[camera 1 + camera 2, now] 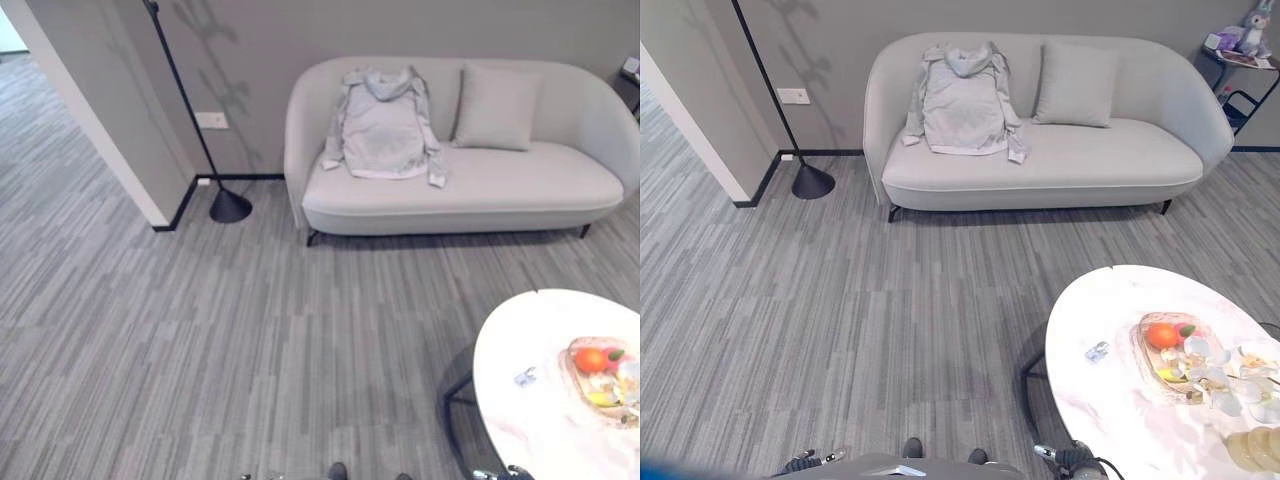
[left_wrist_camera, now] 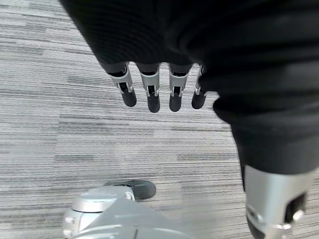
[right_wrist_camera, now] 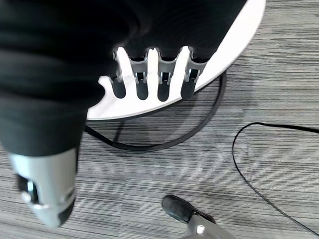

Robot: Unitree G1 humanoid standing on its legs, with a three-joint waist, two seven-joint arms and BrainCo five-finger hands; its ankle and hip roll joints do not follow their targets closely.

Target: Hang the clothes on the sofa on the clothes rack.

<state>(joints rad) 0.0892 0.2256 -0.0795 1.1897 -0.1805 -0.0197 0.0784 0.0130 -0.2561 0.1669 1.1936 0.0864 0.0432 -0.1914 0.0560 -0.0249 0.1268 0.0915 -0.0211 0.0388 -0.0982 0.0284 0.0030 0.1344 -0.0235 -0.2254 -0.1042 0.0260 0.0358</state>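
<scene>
Left eye view: the hoodie (image 1: 382, 125) lies spread flat on the sofa (image 1: 520, 185), draped from the backrest down onto the seat at the left end, sleeves out to either side. A cushion (image 1: 496, 107) leans against the backrest just right of it. Well apart on the left stands a black pole (image 1: 185, 110) on a round base, close to the wall; by its place and shape I judge this to be the rack the hoodie is meant for, though its top runs out of frame. Open carpet lies between the robot and the sofa, so walking in looks like the first job.

Right eye view: same scene, and the near right holds a white round table (image 1: 1110, 400) with a tray (image 1: 1147, 355) of fruit on it. Far right, a side stand carries a plush toy (image 1: 1252, 30). The hoodie is untouched.

Left wrist view: the left hand (image 2: 159, 92) hangs over the carpet, fingers straight and apart, holding nothing, which suits an arm at rest by the robot's side.

Right wrist view: the right hand (image 3: 149, 79) hangs the same way, fingers straight and empty, beside the table edge, with the table's dark ring frame below.
</scene>
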